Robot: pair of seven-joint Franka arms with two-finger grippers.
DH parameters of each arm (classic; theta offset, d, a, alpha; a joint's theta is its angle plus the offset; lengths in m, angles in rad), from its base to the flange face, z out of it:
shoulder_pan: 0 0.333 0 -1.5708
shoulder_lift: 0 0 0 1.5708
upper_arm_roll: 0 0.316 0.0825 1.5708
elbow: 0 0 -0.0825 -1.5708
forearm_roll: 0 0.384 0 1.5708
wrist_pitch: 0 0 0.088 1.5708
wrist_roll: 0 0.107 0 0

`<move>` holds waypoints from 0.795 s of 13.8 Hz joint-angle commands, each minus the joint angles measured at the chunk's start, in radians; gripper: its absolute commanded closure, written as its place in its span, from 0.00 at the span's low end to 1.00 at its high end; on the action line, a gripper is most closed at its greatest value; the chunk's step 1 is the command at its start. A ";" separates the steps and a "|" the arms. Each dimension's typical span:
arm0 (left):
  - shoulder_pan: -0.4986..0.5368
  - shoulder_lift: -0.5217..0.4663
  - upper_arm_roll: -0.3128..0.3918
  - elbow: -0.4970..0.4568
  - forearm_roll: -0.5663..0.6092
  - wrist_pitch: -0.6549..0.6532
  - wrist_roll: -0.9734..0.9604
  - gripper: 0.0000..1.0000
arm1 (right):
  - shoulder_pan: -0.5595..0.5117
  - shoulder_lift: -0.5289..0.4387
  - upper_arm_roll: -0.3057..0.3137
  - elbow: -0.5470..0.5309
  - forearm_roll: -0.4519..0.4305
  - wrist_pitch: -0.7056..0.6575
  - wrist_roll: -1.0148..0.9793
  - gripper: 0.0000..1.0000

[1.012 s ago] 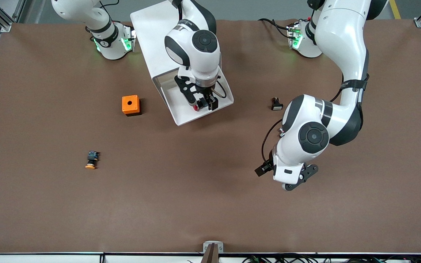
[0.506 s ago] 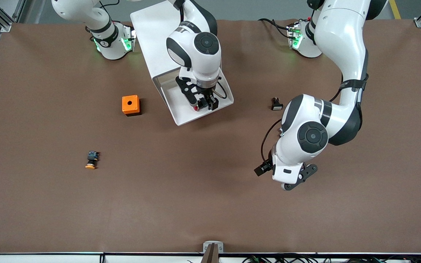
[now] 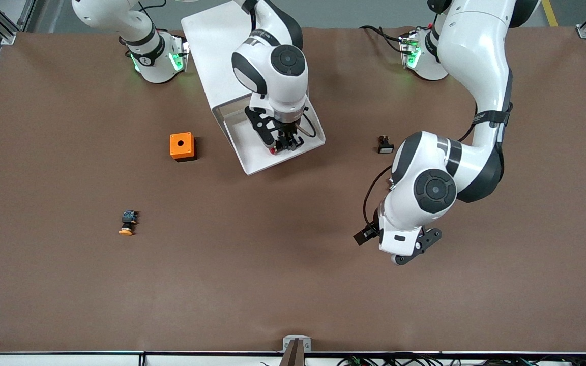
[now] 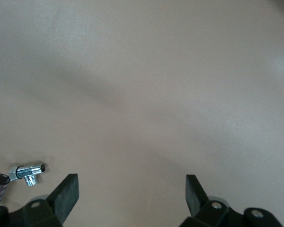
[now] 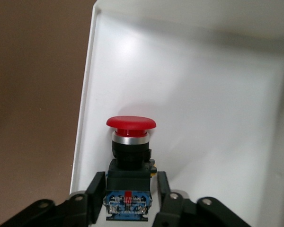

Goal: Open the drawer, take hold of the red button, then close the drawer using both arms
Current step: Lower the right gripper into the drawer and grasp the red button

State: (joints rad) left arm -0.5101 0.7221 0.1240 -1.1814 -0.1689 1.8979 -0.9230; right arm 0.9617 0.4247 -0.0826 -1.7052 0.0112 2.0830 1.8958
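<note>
- The button (image 5: pixel 130 156) is lying in the open drawer (image 3: pixel 252 157), red cap pointing along the tray floor, close to one side wall; in the front view only a red speck of it (image 3: pixel 272 150) is showing under the gripper.
- The right gripper (image 5: pixel 128 201) is sitting down in the drawer with its fingers (image 5: pixel 95 187) closing around the button's black body, one on each side, not yet gripping it.
- The right arm is arching from its base at 11 o'clock on the table over the cabinet (image 3: pixel 211 46), wrist pointing straight down into the tray.
- The drawer is sticking out of the cabinet toward 6 o'clock, angled a little toward the left arm's end.
- The left gripper (image 4: pixel 131 194) is hovering over bare table (image 3: pixel 293 264) around 4 o'clock, its fingers (image 4: pixel 66 191) spread wide with nothing between them; the left arm is waiting there, elbow bent, forearm folding back down from its base at 1 o'clock.
- Counting: two arms, two grippers, one cabinet, one drawer pulled out.
- Two mushroom-cap buttons are showing: the red one, and a yellow-orange button (image 3: pixel 127 223) lying at 8 o'clock.
- One orange cube (image 3: pixel 181 146) is sitting beside the drawer, toward the right arm's end.
- One small black-and-white part (image 3: pixel 385 145) is lying near the left arm's elbow, at 3 o'clock from the drawer.
</note>
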 commanded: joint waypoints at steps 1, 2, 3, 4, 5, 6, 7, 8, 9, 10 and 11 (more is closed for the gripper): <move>-0.013 -0.012 0.000 -0.021 0.020 0.010 0.004 0.01 | 0.011 0.011 -0.008 0.029 -0.004 -0.017 0.005 0.98; -0.016 -0.010 -0.003 -0.027 0.020 0.010 0.004 0.01 | 0.005 0.011 -0.008 0.042 -0.004 -0.023 0.006 1.00; -0.016 -0.009 -0.007 -0.029 0.020 0.010 0.004 0.01 | -0.001 0.011 -0.009 0.064 -0.004 -0.044 0.003 1.00; -0.018 -0.010 -0.021 -0.029 0.020 0.010 0.004 0.01 | -0.012 0.011 -0.009 0.094 -0.001 -0.096 -0.033 1.00; -0.019 -0.009 -0.036 -0.029 0.020 0.010 0.004 0.01 | -0.030 0.011 -0.009 0.128 0.006 -0.159 -0.076 1.00; -0.021 -0.007 -0.055 -0.029 0.019 0.010 0.004 0.01 | -0.050 0.011 -0.009 0.165 0.018 -0.222 -0.113 1.00; -0.025 -0.007 -0.070 -0.029 0.016 0.010 0.004 0.01 | -0.072 0.009 -0.009 0.191 0.029 -0.265 -0.160 1.00; -0.027 -0.007 -0.081 -0.029 0.015 0.010 0.004 0.01 | -0.086 0.008 -0.009 0.203 0.038 -0.290 -0.205 1.00; -0.036 -0.006 -0.093 -0.030 0.015 0.010 0.004 0.01 | -0.099 0.002 -0.009 0.213 0.044 -0.313 -0.252 1.00; -0.044 -0.004 -0.098 -0.032 0.015 0.010 0.004 0.01 | -0.109 -0.007 -0.012 0.214 0.042 -0.325 -0.300 1.00; -0.060 -0.004 -0.098 -0.035 0.015 0.010 0.004 0.01 | -0.119 -0.023 -0.016 0.214 0.042 -0.339 -0.358 1.00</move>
State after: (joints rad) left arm -0.5496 0.7231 0.0302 -1.2043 -0.1689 1.8979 -0.9230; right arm 0.8639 0.4220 -0.1023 -1.5054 0.0382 1.7801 1.6291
